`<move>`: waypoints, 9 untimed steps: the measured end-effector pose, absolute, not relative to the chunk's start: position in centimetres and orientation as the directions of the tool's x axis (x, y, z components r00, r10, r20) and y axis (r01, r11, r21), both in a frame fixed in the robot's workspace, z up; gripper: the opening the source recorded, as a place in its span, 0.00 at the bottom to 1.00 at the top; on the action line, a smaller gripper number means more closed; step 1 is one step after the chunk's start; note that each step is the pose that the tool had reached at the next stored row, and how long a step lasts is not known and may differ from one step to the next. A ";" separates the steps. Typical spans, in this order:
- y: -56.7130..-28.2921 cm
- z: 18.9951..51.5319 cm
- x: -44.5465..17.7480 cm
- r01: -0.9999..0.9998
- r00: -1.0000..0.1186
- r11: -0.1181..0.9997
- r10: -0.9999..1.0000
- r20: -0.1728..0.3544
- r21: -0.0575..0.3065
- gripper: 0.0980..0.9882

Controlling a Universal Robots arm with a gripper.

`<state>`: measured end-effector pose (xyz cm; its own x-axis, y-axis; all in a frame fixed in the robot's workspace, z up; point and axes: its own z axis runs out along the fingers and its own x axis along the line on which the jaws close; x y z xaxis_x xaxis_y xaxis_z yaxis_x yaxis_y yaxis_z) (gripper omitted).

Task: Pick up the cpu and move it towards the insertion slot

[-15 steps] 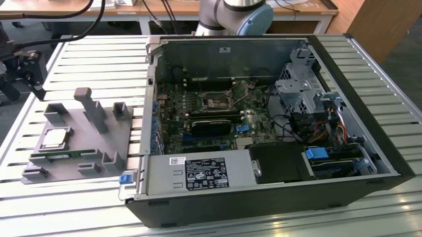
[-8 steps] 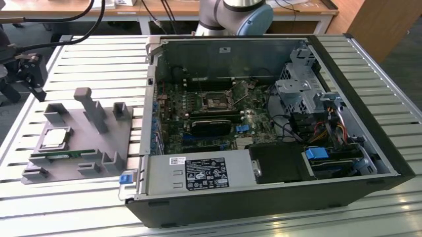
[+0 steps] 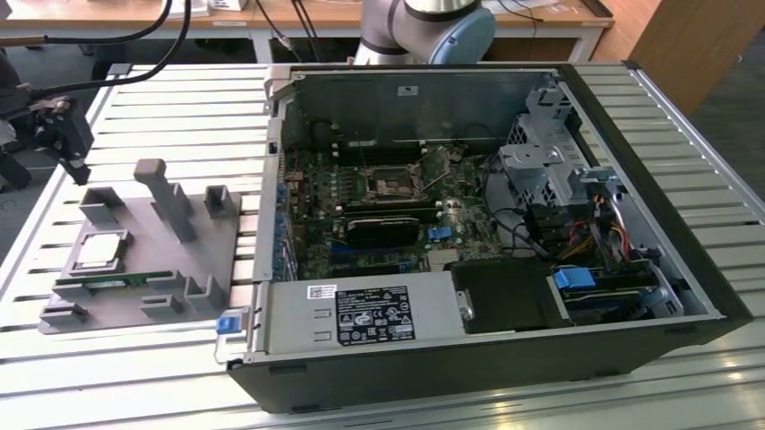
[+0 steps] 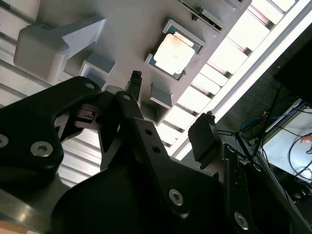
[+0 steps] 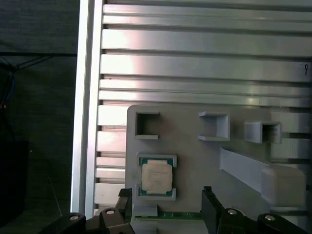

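CPU [image 3: 98, 251] [image 5: 157, 176] [image 4: 174, 48]: small square chip, silver-grey metal top facing up, darker blue-green rim. It lies flat in a square nest on a grey holding fixture [image 3: 179, 260]. Nothing touches or grips it.

Fixture: grey moulded tray with upright posts and open pockets. It rests on the slotted aluminium table [image 3: 156, 107], at the exterior view's left of the computer case [image 3: 502, 367]. A green memory stick [image 3: 114, 282] sits on edge in the fixture, just beside the CPU's nest.

Insertion slot [image 3: 392, 184]: square socket with a dark centre and a metal frame. It sits on the motherboard [image 3: 322, 193] inside the open case, well apart from the CPU.

Gripper [image 5: 165, 190] [image 4: 172, 95]: black, two-fingered, jaws spread wide with nothing between them. In the first wrist view the fingers [image 5: 208, 204] stand either side of the CPU's nest, and the chip shows in the gap, clear of both. In the exterior view the gripper [image 3: 66, 148] hangs above the table by the fixture's far end, near the CPU but not in contact with it.

Robot arm [image 3: 425, 27]: its grey and blue joint stands behind the case.
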<state>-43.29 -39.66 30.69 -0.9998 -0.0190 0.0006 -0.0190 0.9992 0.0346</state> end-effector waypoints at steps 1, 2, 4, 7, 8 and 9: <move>-39.7 30.7 -43.3 -0.019 -1.000 0.999 -0.019 0.001 0.035 0.64; -39.7 30.6 -43.3 -0.019 -1.000 0.999 -0.019 0.001 0.035 0.64; -39.7 30.5 -43.3 -0.019 -1.000 0.999 -0.019 0.000 0.035 0.64; -39.7 30.3 -43.3 -0.019 -1.000 0.999 -0.019 0.001 0.035 0.64; -39.7 30.2 -43.3 -0.019 -1.000 0.999 -0.019 0.001 0.035 0.64; -39.7 30.1 -43.3 -0.019 -1.000 0.999 -0.019 0.001 0.035 0.64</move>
<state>-43.32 -39.69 30.15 -0.9998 -0.0192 0.0006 -0.0192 0.9992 0.0347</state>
